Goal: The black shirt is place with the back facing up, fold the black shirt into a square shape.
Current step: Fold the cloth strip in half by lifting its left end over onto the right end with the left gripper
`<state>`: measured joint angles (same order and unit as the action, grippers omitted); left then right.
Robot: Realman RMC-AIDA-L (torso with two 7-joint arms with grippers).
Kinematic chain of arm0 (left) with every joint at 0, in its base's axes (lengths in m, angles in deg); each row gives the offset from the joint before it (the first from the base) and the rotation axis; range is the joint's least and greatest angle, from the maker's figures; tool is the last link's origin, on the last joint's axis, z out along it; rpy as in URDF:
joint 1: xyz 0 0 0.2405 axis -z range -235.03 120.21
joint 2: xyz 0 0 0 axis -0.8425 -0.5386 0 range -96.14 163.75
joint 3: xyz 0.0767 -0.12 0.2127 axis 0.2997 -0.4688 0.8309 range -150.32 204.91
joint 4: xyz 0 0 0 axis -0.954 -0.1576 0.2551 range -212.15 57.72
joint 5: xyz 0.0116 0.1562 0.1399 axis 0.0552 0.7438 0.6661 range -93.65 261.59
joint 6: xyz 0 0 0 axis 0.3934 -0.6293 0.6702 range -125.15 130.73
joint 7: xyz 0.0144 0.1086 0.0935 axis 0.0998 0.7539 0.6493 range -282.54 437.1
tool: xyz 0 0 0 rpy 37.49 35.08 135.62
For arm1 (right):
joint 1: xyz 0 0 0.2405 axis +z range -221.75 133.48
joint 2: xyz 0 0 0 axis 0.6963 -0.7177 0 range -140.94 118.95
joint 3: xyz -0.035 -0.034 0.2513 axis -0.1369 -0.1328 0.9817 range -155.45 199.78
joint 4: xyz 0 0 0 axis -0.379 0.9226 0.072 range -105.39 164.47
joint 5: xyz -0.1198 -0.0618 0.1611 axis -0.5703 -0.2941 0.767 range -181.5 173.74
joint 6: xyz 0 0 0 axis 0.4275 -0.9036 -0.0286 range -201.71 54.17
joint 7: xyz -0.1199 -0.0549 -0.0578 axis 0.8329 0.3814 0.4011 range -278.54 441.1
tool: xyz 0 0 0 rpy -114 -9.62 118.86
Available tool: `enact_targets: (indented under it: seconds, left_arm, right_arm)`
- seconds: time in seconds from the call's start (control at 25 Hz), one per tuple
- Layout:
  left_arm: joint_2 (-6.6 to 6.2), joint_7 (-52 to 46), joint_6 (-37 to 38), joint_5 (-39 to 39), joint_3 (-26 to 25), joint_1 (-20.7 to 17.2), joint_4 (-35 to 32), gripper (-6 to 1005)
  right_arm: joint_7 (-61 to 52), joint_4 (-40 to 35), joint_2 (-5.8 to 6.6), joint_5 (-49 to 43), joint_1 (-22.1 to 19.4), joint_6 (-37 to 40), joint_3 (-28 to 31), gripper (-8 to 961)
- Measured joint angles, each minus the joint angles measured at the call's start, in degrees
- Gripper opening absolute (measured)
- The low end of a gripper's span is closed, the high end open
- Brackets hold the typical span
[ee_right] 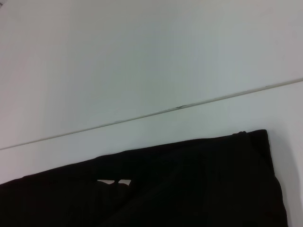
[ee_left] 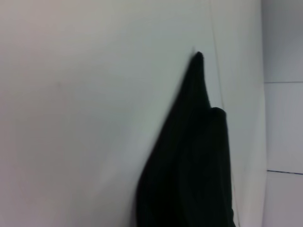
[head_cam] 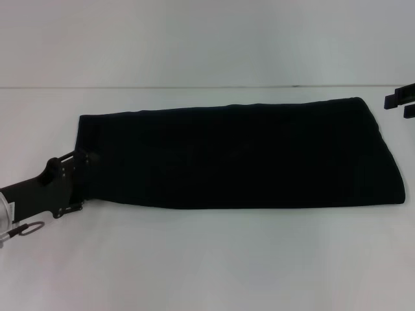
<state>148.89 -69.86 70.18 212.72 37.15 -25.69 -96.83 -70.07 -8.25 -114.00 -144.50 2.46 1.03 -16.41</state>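
The black shirt (head_cam: 240, 155) lies flat on the white counter (head_cam: 194, 259), already folded into a long band that runs from the robot's left to its right, a little wider at the right end. It is soft, thin cloth, so I judge it light and limp: it will sag and drag when lifted, and its layers may slide apart if only the top one is pinched. In the right wrist view a small white patch shows at a fold in the cloth, perhaps part of a print.

The left hand (head_cam: 83, 155) is low at the left end of the band, touching or just over its edge. I cannot tell if its fingers are clamped on the cloth or apart. The best place to take hold seems this short end, near a corner and through all layers, so the end can be carried over toward the right end.

The right hand (head_cam: 402, 100) is only partly seen at the far right edge, apart from the shirt; it is part open.
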Motion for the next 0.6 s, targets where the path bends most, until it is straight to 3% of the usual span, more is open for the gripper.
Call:
enact_targets:
  seconds: [0.6]
  left_arm:
    - [-0.09, 1.0, -1.0, 0.2, 1.1, 2.1, 1.1, 718]
  right_arm:
    - [0.2, 0.0, 0.2, 0.0, -0.4, 0.0, 0.0, 548]
